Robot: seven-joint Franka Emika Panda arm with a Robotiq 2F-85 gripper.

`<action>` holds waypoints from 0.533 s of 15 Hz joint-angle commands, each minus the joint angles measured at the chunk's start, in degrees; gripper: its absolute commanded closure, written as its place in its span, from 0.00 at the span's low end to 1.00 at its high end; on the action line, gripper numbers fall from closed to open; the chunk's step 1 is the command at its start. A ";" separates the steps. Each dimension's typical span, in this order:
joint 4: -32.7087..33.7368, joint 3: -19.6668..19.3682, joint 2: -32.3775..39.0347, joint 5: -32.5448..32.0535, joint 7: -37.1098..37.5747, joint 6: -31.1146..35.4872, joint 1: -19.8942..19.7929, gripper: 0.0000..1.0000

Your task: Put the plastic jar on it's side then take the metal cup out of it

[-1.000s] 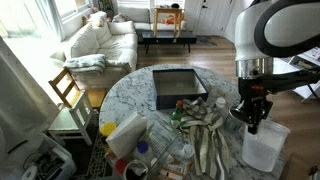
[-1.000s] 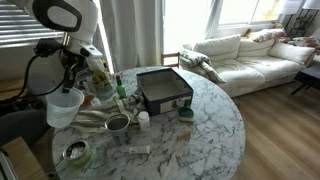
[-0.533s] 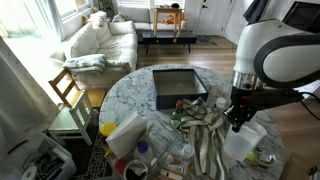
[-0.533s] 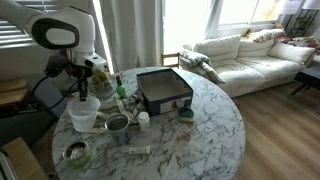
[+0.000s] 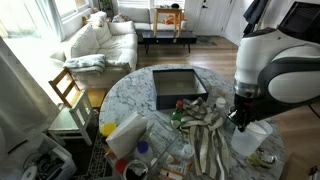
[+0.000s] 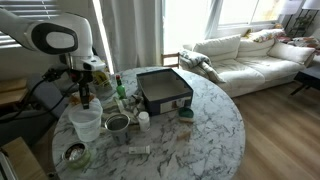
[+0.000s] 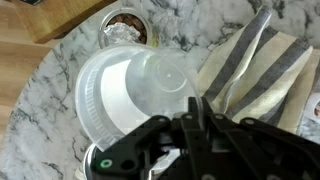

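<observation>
Lowered, plastic jar [image 5: 248, 138] sits clamped beneath jaws.

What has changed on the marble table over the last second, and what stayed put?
The gripper, holding the plastic jar by its rim, has carried it inward from the edge of the table towards the striped cloth, and lower. The jar is upright, mouth up. The dark tray, the cloth and the white jug stayed put.

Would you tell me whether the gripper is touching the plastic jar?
Touching: the wrist view shows the gripper straddling the rim of the plastic jar, closed on its wall.
</observation>
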 commanded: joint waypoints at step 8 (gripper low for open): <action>-5.93 0.65 -0.11 -6.86 6.12 7.24 -0.87 0.99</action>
